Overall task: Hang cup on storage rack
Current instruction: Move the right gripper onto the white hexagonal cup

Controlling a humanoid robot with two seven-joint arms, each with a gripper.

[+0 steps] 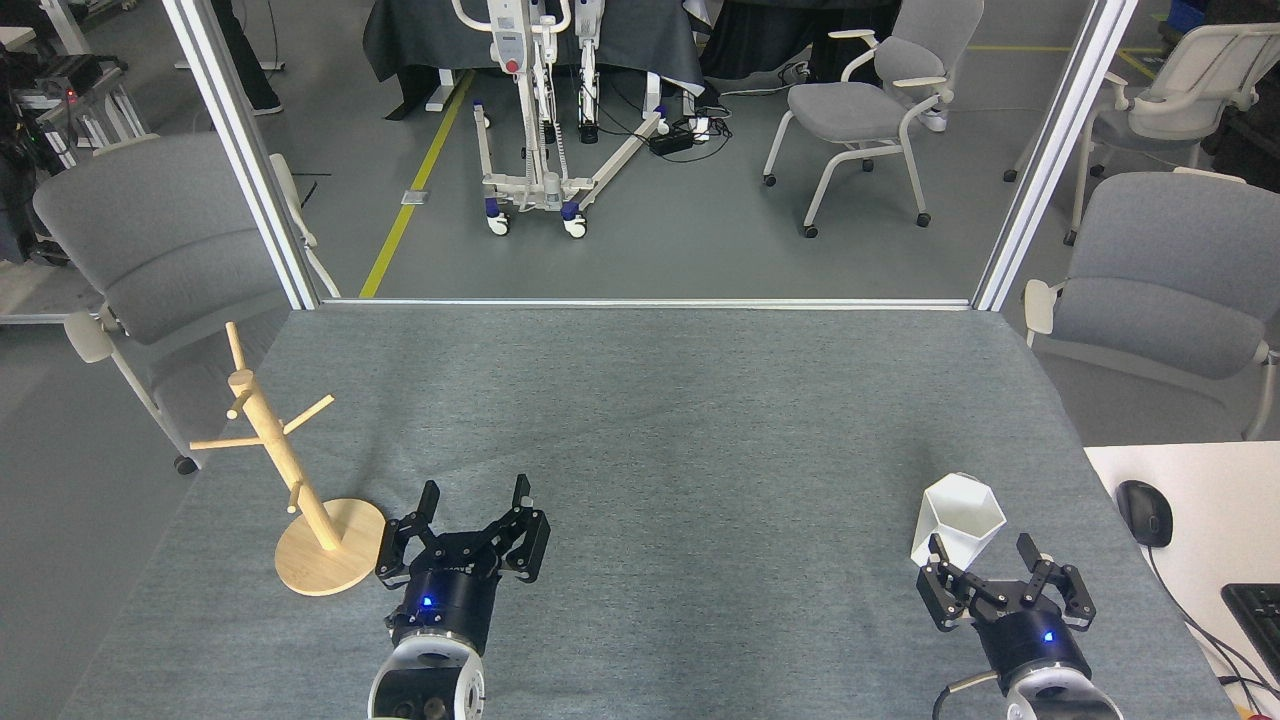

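A grey felt-covered surface (650, 420) fills the foreground; beyond its far edge stands a wheeled white lift frame (540, 120); grey chairs (870, 100) flank it; right of the surface, a black mouse (1143, 512) on a white desk (1200, 480).

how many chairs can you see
4: one left of the table, one right of it, one on the floor behind, one far right. More may be hidden.

Both arms end alike: a matte black two-fingered left pincer (472, 497) and a matching black right pincer (983, 552), each built of angular linkage bars on a short black cylindrical wrist. A small blue light glows on each wrist. Behind each sits a glossy silver-white rounded arm segment. A thin grey cable loops beside the right one.
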